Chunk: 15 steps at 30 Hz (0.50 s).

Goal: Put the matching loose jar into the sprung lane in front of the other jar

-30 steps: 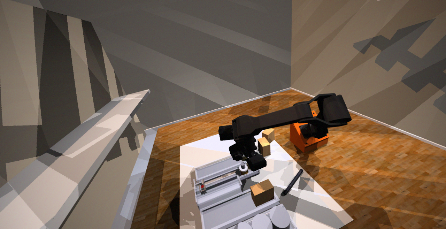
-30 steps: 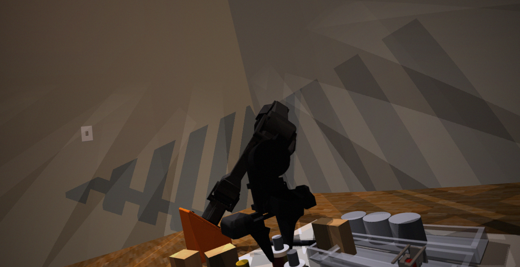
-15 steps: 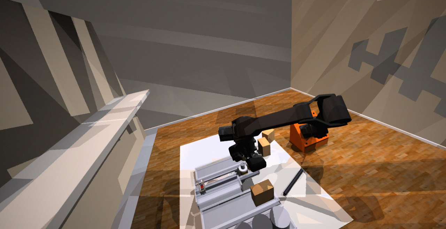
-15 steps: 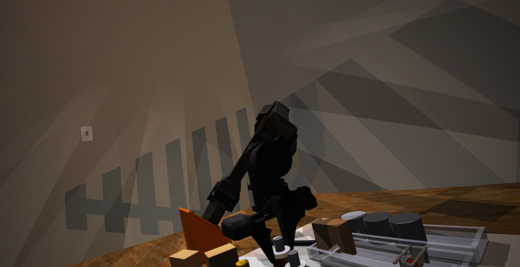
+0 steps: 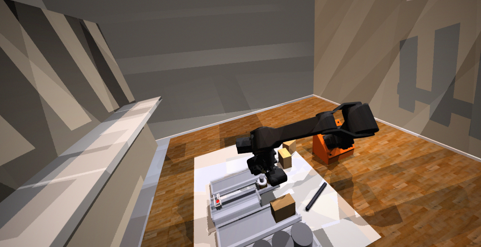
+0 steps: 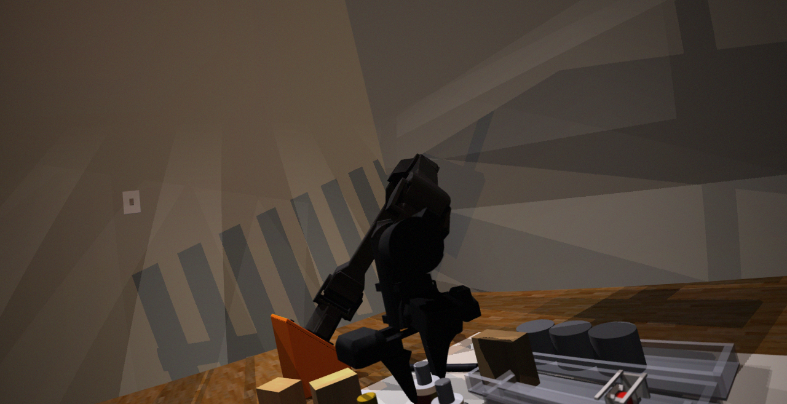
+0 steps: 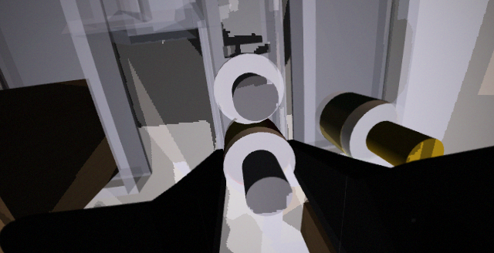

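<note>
1. Loose jar, by its grey knob and its place in the grip: it sits between the fingers of the gripper, which are clamped on it. It is at the front end of the sprung lane, close by the lane jar. Whether the two touch, or its base is down, I cannot tell.

2. Handling: probably rigid, fairly light and a bit slippery on its round side. Treat it as breakable; tilting could unseat the row.

3. Hold: the body below the collar, from both sides, looks best, leaving front and back free. The thin knob would give poor leverage for pushing back against the spring.

4. Looks: dark reddish-brown body, brownish band, broad white collar, tall grey cylindrical knob. The lane jar shows the same white and grey; the jar alongside has a yellow knob.
</note>
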Tool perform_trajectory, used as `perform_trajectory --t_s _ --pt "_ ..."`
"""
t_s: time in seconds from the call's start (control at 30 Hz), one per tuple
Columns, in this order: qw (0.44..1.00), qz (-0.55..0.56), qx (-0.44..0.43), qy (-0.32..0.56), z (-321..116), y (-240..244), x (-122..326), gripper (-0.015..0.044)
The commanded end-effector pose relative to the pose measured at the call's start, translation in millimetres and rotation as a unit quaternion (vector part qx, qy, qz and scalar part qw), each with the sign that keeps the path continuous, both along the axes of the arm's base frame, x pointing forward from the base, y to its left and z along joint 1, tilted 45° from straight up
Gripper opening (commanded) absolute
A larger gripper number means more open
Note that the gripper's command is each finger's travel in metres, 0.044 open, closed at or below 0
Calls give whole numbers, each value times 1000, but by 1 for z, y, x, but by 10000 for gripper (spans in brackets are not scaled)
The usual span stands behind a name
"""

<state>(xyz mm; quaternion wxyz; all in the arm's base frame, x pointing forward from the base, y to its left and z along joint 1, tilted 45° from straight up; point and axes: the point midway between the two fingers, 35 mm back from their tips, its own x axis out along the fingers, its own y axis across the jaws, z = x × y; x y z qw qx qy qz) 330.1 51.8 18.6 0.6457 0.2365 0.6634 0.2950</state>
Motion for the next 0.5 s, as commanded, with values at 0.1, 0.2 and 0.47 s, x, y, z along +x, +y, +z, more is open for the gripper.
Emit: perform_trajectory --t_s 0.1,0.2,0.47 --pt "1000 -3 5 -8 -1 3 3 0" --pt "1000 -3 5 -8 -1 3 3 0" --pt "1000 -3 5 -8 -3 5 3 0"
